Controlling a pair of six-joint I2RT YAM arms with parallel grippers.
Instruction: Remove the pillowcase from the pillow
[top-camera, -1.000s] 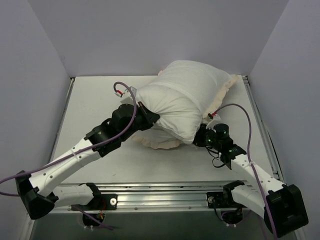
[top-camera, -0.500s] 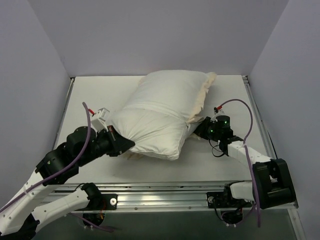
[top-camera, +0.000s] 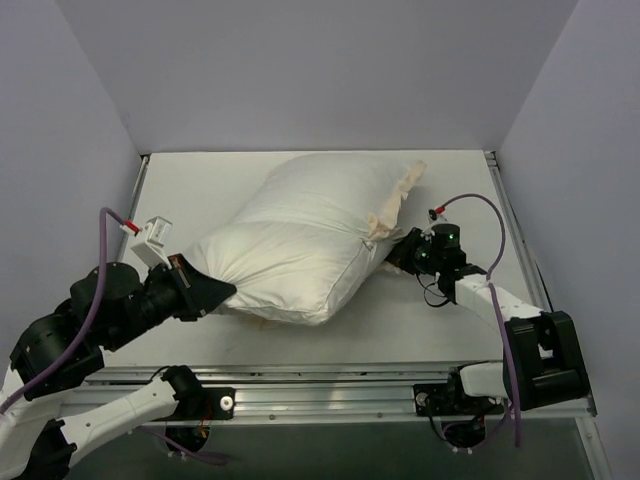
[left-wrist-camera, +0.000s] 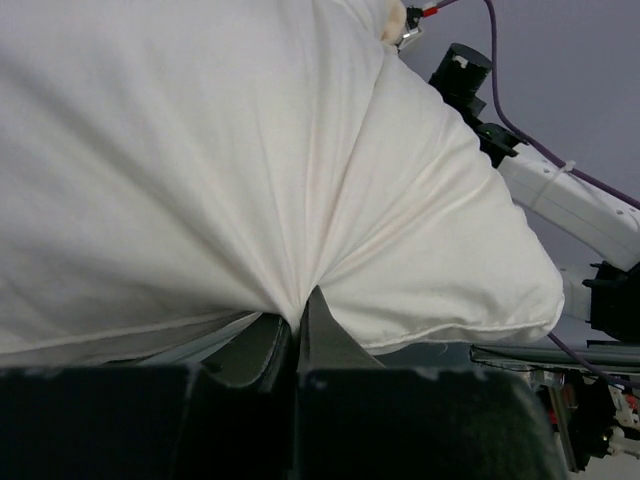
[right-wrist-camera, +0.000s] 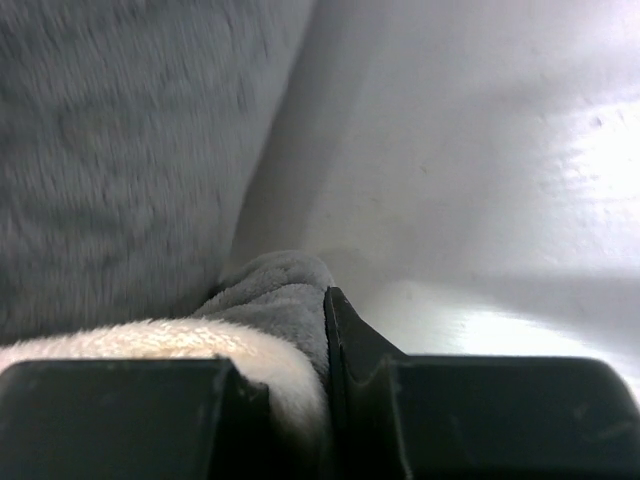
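Left hand is clenched on one end of the pillow; at the pillow's opposite end I see the right hand grasping the pillowcase edge.

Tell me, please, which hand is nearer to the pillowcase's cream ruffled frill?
Right. The right hand is shut on the pillowcase right at the frill; the left hand grips the pillow at its opposite end, away from the frill.

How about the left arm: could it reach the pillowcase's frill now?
Probably not: the left arm has its jaws shut on the pillow, whose bulk lies between them and the frill, pinched in the jaws of the right arm.
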